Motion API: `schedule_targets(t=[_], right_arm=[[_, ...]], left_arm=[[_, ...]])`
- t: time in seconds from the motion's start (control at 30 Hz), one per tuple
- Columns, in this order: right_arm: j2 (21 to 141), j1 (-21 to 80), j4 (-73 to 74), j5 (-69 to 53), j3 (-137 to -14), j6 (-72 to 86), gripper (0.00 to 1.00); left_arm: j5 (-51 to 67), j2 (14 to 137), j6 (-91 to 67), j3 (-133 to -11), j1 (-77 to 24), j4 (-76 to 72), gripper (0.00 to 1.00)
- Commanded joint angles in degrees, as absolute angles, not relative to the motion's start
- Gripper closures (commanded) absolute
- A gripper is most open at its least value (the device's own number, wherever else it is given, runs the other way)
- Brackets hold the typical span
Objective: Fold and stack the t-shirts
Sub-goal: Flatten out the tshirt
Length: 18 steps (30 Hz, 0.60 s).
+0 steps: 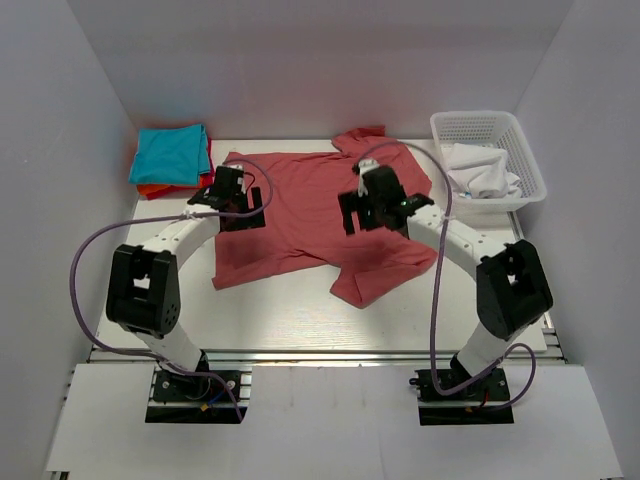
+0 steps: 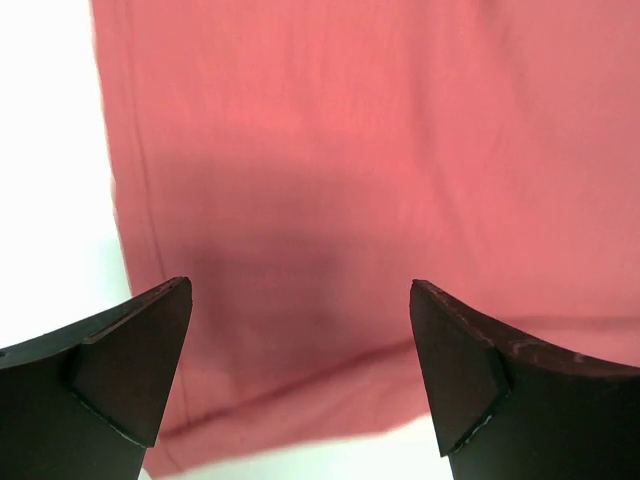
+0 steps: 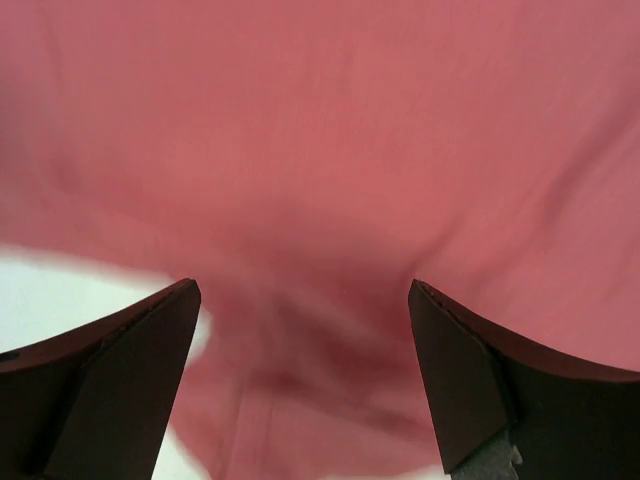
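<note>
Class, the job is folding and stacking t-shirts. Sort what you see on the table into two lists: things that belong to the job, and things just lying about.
Belongs to the job:
salmon-red t-shirt
folded stack, teal on top

Lying about:
white basket
white cloth inside it

2 white arms (image 1: 183, 236), black joint housings (image 1: 145, 290), purple cables (image 1: 73, 272), black wedge-fingered hands (image 2: 300, 360).
</note>
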<state>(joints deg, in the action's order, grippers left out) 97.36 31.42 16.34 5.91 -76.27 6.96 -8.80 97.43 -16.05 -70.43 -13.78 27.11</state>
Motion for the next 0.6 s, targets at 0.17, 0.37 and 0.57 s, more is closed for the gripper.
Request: schedule_targets(t=[0.17,0.37,0.57], right_arm=[[91.84,40.85,23.28,11.15,-59.42,19.07,0.15],[94.21,43.5,23.82,17.4,-58.62,23.37,0.25],[94.49,43.95,27.85,22.67,-57.31,27.5,0.51]], left_arm=[[-3.6,92.72,-20.65,-58.97,-14.06,17.84,0.0],[-6.33,95.97,-22.41,-58.97,-14.06,17.84,0.0],[-7.56,97.82,-22.94,-58.36,-13.54,17.84,0.0]])
